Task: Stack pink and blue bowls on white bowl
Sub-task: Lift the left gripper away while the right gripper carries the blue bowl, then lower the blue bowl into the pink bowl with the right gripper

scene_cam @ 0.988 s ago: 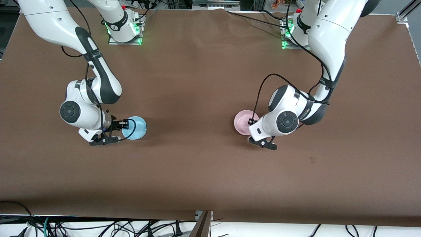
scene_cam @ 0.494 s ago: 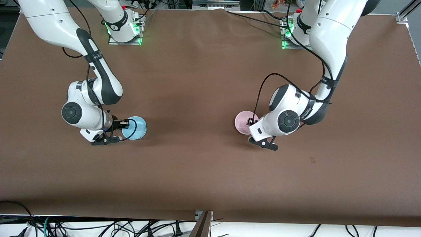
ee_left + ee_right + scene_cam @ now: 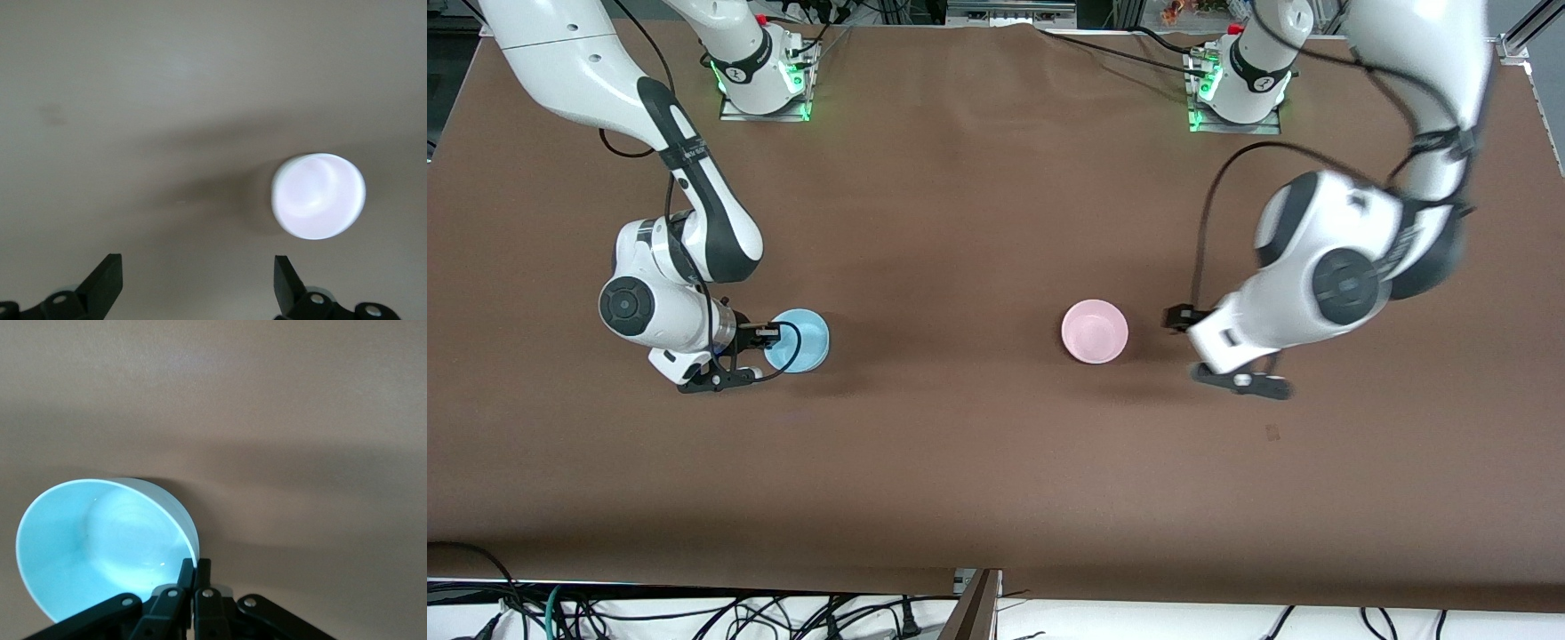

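Two bowls are seen; no white bowl is in view, so no stacking is done. The blue bowl [image 3: 798,340], pale and glossy, is clamped at its rim by the right end effector [image 3: 758,336] toward the right arm's tabletop edge. The pink bowl [image 3: 1095,331] sits free mid-tabletop, the left end effector [image 3: 1183,318] beside it, fingers wide apart.

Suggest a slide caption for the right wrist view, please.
Right pincer shut on the rim of the blue bowl, above the brown table.
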